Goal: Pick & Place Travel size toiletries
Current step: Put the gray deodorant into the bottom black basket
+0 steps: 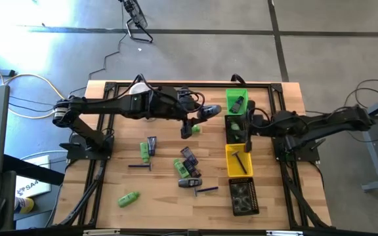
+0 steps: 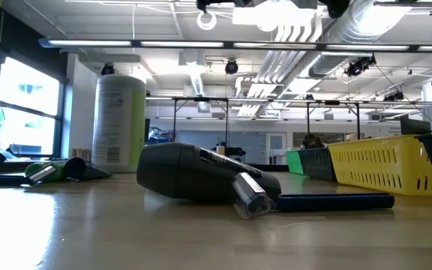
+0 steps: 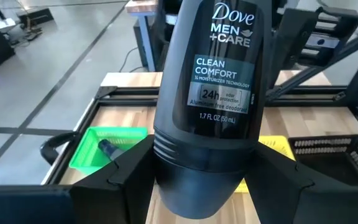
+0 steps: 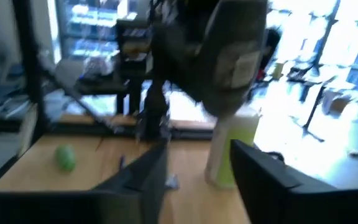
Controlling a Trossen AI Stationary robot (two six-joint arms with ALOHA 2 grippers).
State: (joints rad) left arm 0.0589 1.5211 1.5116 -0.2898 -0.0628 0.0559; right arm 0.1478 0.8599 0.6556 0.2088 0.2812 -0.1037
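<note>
The left gripper (image 1: 205,113) hangs over the middle of the table, toward the far side, with a dark grey deodorant bottle (image 3: 207,99) clamped between its two fingers (image 3: 120,177). The left wrist view shows this best: the bottle's rounded cap end sits down in the fork of the fingers, pressed on both sides, and its labelled body sticks out ahead of them. From above, the same bottle is only a small grey shape at the arm's tip, just left of the green bin (image 1: 236,99).

The right gripper (image 1: 250,124) moves over the row of bins on the right side of the table. Its fingers (image 4: 143,177) stand apart with nothing between them. Its wrist view looks across the table at the left arm and a tall pale-green canister (image 4: 230,149).

Some of the other toiletries lie loose on the wood nearer than the left gripper: a green mini bottle (image 1: 128,198) near the near-left corner, a green bottle beside a dark tube (image 1: 151,145), and a cluster (image 1: 188,169) in the middle. The low view shows a dark tube (image 2: 205,174) lying flat up close and the yellow bin (image 2: 385,165) to its right.

The bins run in a line from far to near: green, a dark one, yellow (image 1: 237,160), then black (image 1: 243,195). Bare wood lies open between the cluster and the bins, and along the left edge.
</note>
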